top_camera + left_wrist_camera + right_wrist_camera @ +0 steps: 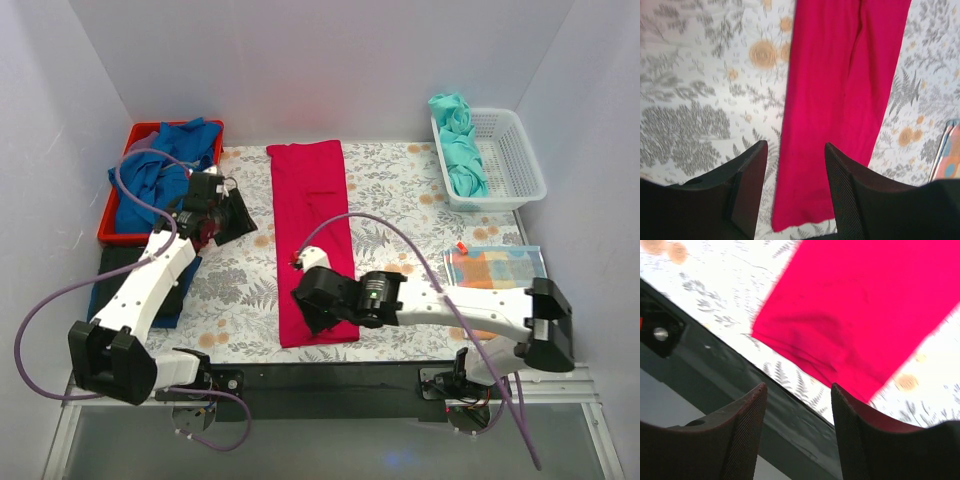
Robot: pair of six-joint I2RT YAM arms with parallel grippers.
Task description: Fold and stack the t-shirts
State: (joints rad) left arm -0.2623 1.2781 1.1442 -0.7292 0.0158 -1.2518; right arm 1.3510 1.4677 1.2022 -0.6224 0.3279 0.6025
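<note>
The crimson-pink t-shirt (310,195) lies folded into a long narrow strip down the middle of the floral desk (240,290). The right gripper (798,387) hangs over the strip's near end, fingers apart and empty. The left gripper (795,146) sits beside the strip's left edge, also spread with nothing between. A teal t-shirt (462,150) is bundled in the white basket (495,197), and blue t-shirts (160,170) fill the red bin (150,127).

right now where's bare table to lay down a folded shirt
Roomiest: the floral tablecloth between the long crimson-pink folded t-shirt and the white plastic mesh basket. A narrower strip lies left of that shirt. The left edge is crowded: red plastic bin of blue t-shirts, plus the left arm.
</note>
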